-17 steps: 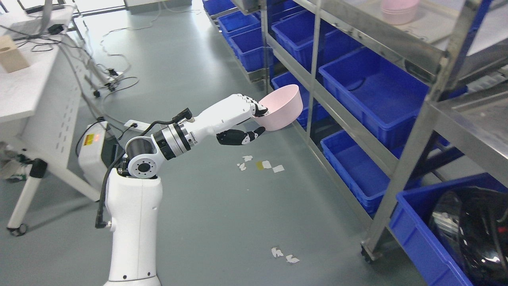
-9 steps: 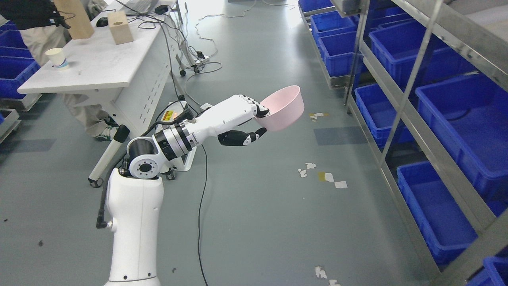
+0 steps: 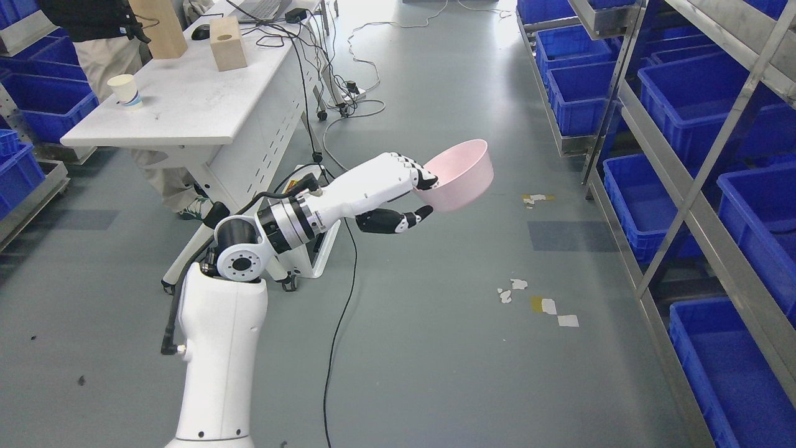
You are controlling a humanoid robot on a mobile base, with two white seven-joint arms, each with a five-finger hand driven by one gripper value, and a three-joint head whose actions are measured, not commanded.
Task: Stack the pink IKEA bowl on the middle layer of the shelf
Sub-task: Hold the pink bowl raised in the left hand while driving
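My left hand (image 3: 418, 196) is shut on a pink bowl (image 3: 463, 175), held out over the grey floor at mid-picture. The fingers hook over the bowl's near rim and the thumb presses under its near wall. The bowl tilts slightly, its mouth facing up and left. The white left arm (image 3: 249, 261) rises from the bottom edge and bends toward the right. A metal shelf (image 3: 696, 168) with blue bins runs along the right side, well apart from the bowl. My right arm does not show.
A white table (image 3: 186, 112) stands at the upper left with a paper cup (image 3: 124, 91), wooden blocks (image 3: 225, 43) and cables. A person (image 3: 106, 37) stands behind it. Blue bins (image 3: 628, 199) fill the shelf's lower levels. A black cable (image 3: 339, 330) and paper scraps (image 3: 541, 303) lie on the floor.
The whole picture has swung left: the shelf slid toward the right edge and the table and person came into view. The hand keeps the same hold on the bowl.
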